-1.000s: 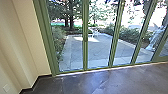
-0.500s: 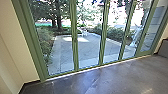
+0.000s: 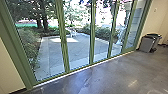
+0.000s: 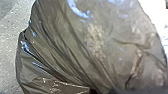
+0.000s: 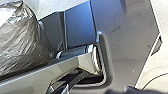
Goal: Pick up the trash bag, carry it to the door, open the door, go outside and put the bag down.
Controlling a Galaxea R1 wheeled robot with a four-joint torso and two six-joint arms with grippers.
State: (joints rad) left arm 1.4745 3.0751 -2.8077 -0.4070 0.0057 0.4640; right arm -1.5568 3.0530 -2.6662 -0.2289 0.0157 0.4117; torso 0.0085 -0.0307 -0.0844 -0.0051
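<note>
The trash bag (image 4: 75, 50), dark and semi-transparent with stretched folds, looms close in the left wrist view; its gathered folds run toward the picture's lower edge. In the right wrist view the bag (image 5: 22, 42) shows bunched and shiny beside the robot's own body. Ahead in the head view stands a row of tall glass panels in green frames, with a small handle (image 3: 64, 40) on one upright of the door (image 3: 62, 50). The panels look closed. How the bag is held cannot be made out.
Two grey bins (image 3: 149, 43) stand by the right-hand wall. A cream wall (image 3: 10, 72) borders the glass at left. Beyond the panes lie a paved yard (image 3: 50, 55), a white chair (image 3: 72, 32), shrubs and trees. The polished floor (image 3: 105, 77) spreads before the glass.
The head camera has turned to the right: the glass panels have shifted leftward in view, and the bins and right-hand wall have come into sight.
</note>
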